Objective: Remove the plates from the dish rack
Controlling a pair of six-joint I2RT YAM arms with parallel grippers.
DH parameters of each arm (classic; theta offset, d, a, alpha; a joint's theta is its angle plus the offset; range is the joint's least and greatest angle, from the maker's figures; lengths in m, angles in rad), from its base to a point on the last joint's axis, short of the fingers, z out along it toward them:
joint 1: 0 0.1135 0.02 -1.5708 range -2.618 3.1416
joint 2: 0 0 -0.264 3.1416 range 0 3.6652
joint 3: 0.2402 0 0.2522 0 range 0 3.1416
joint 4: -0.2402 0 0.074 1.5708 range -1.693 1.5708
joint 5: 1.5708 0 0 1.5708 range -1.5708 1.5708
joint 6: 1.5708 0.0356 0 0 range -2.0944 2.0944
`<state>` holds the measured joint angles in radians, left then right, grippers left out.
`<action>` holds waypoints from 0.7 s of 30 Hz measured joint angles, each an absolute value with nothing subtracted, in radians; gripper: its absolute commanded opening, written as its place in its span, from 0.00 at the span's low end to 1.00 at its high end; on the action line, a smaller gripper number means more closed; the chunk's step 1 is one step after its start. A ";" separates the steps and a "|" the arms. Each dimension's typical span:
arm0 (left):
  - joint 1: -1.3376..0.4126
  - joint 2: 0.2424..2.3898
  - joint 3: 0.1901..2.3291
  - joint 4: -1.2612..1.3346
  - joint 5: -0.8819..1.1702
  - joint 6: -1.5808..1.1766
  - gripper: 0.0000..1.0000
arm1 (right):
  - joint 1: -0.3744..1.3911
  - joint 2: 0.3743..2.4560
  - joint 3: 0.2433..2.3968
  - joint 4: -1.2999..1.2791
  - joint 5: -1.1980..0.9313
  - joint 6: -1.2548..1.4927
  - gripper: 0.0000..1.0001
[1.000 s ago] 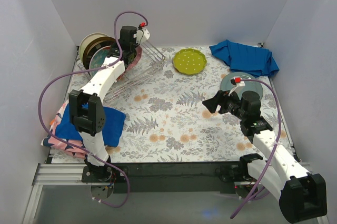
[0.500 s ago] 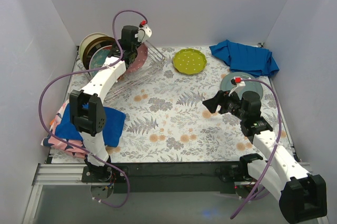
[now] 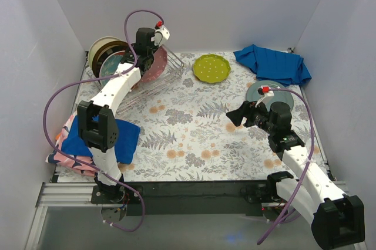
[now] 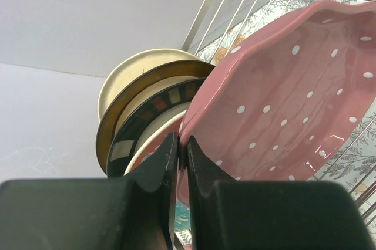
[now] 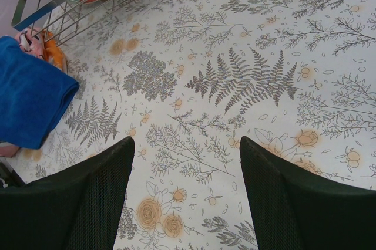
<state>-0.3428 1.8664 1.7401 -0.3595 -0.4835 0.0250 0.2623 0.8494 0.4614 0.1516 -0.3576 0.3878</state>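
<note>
My left gripper [image 3: 154,49] is shut on the rim of the pink scalloped dotted plate [image 3: 154,66], holding it tilted at the silver wire dish rack [image 3: 154,80] at the back left. In the left wrist view the pink plate [image 4: 288,97] fills the right side, pinched between my fingers [image 4: 179,150]. Behind it stand the dark-rimmed plate [image 4: 147,122] and cream plates [image 4: 132,74]. The lime-green dotted plate [image 3: 212,67] lies flat on the table. The grey-teal plate [image 3: 265,90] lies by my right arm. My right gripper [image 3: 236,115] is open and empty above the table.
A blue cloth [image 3: 274,64] lies at the back right. Another blue cloth [image 3: 73,137] on a patterned cloth lies at the front left, also in the right wrist view [image 5: 29,97]. The floral tablecloth [image 3: 188,132] covers the table between white walls.
My left gripper has moved the pink plate a little sideways at the rack. The right arm has not moved.
</note>
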 measured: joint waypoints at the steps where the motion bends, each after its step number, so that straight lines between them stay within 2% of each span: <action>1: -0.343 1.866 1.744 -0.360 -0.484 0.022 0.00 | 0.262 0.849 0.461 0.152 -0.357 0.388 0.77; 21: -0.351 1.864 1.814 -0.386 -0.487 -0.080 0.00 | 0.262 0.820 0.484 0.115 -0.377 0.424 0.77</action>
<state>-0.3511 1.8637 1.8141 -0.3859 -0.4866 -0.0799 0.2623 0.8196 0.4839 0.1146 -0.3775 0.4240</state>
